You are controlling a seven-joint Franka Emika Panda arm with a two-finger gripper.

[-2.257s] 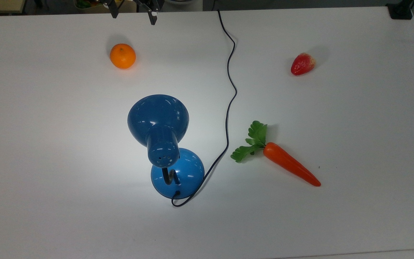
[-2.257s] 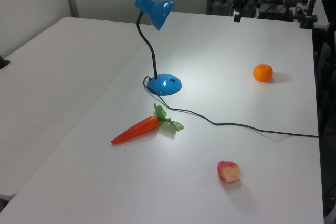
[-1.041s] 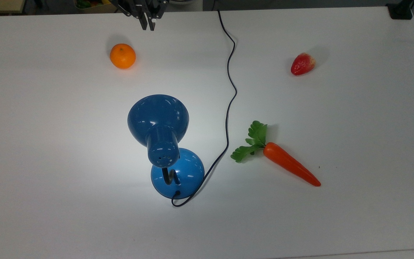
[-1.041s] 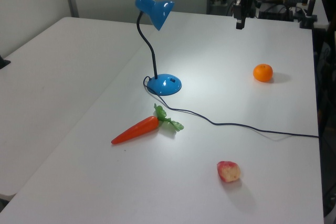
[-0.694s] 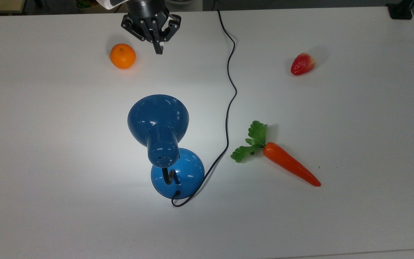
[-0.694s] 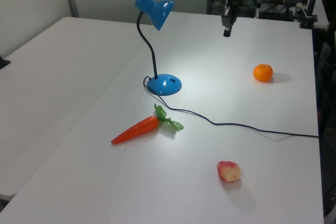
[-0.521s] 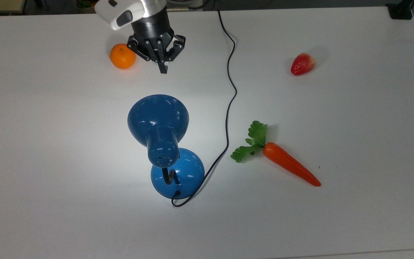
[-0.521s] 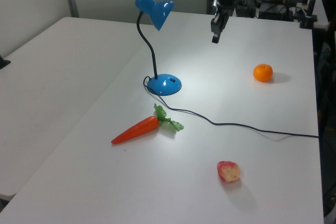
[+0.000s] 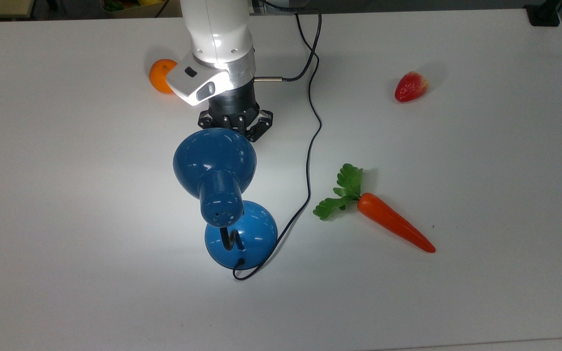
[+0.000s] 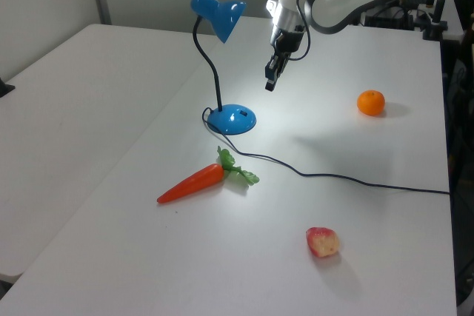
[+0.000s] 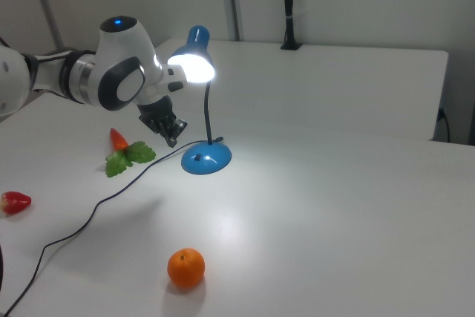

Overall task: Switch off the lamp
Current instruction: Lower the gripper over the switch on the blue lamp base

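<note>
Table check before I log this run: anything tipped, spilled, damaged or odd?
Nothing stands out. The lamp stands upright and lit, its cord trailing loosely across the table; the carrot, strawberry and orange lie apart, intact.

Bright pool from the lit lamp (image 11: 194,64) on the white table (image 9: 481,175); soft shadows, sharp focus.

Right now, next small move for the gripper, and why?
Probably lower the gripper toward the lamp base's small dark switch. The bulb glows in the right view, and the gripper hangs above the table, beside the base, touching nothing.
</note>
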